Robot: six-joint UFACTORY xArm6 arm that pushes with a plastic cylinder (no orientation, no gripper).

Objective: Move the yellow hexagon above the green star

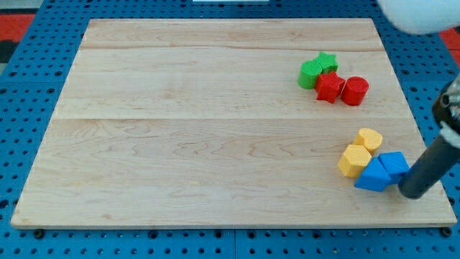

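Wooden board point(215, 129); yellow hexagon point(354, 160), seemingly flat-lying, beside blue blocks point(383, 171).

Single high, oblique view over board point(215, 129)

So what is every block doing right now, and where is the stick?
My tip: down on the board, touching the blue blocks' right side.
Blue cube: flat, against the blue triangle.
Blue triangle: flat, against the yellow hexagon.
Yellow hexagon: flat, far below the green star.
Yellow heart: flat, touching the hexagon.
Green star: flat, beside the green round block.
Green round block: flat.
Red star: flat, touching the red cylinder.
Red cylinder: flat.
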